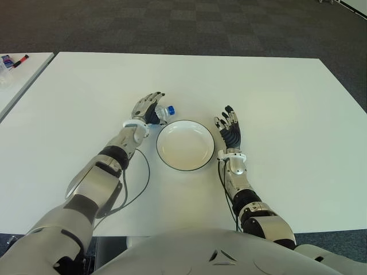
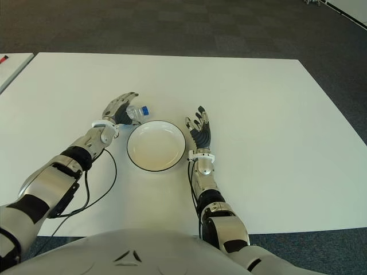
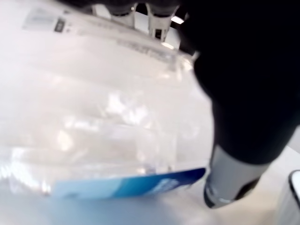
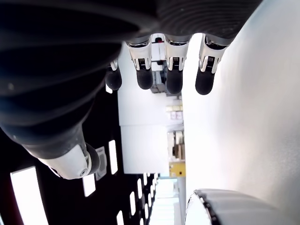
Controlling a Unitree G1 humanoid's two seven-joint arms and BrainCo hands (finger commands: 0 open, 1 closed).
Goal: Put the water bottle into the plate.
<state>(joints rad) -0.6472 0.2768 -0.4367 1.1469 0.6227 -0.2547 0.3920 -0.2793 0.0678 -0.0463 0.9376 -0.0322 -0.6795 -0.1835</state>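
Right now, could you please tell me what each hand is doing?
Left hand: open around the water bottle, beside the plate.
Right hand: open, holding nothing.

White table (image 1: pixel 275 97); perhaps markers (image 1: pixel 17 60) beside it.

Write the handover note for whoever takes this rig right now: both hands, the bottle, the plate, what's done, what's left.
Left hand: open around the water bottle, which lies on its side on the white table, blue cap toward the plate, just beyond the rim on the robot's left.
Right hand: open, holding nothing, showing to the right of the plate.
Plate: holds nothing, centred between the hands.
Done: bottle reached.
Left: grasp and lift the bottle, carry it over the rim, set it in the plate, release.
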